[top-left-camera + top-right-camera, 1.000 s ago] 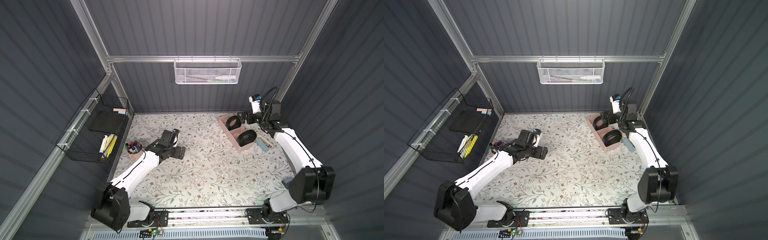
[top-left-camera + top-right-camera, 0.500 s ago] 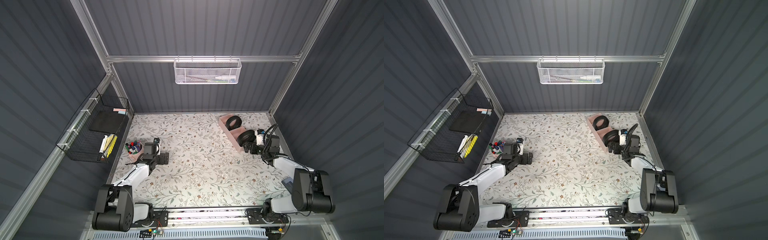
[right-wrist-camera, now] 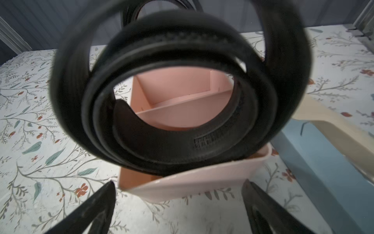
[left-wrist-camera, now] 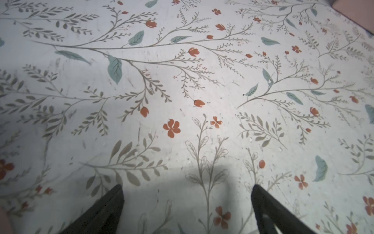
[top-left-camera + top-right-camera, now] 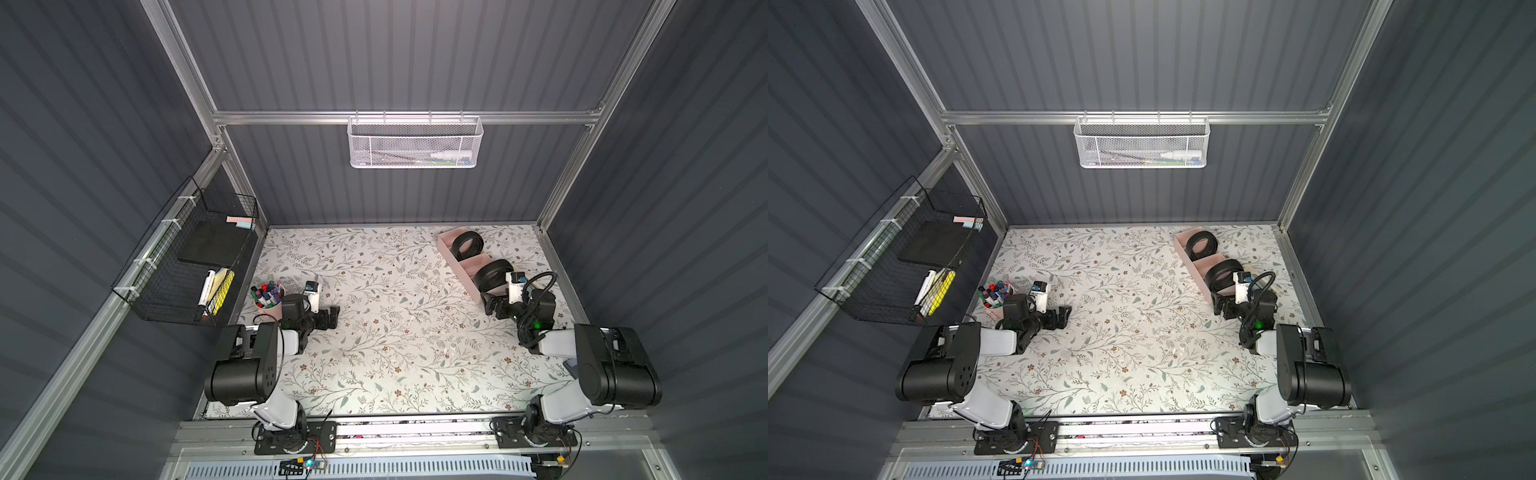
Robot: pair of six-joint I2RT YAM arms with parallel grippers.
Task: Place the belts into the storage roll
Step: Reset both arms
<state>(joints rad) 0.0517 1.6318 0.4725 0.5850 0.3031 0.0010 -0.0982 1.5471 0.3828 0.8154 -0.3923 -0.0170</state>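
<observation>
Right fingers spread wide, nothing between them. The right gripper hangs just short of the near end of the pink compartment tray, low over the floral table. Filling that wrist view is the near coiled belt, standing on edge in the tray's nearest compartment, well above the rim, with its outer turn looking loose.

Over on the left, the fingers are just as wide apart and empty. The left gripper looks down at bare tablecloth, close to the marker cup.

In a top view the tray lies far right, angled, with the far coiled belt in its farthest compartment and the middle ones empty.

Both belts are in, so this looks like the finish. What's left is a clean exit. The right arm should go straight back and away from that tall near coil. A nudge to its loose outer turn could spring it open or tip it over the rim. Keep the jaws wide and low, with no sideways sweep past the tray.
</observation>
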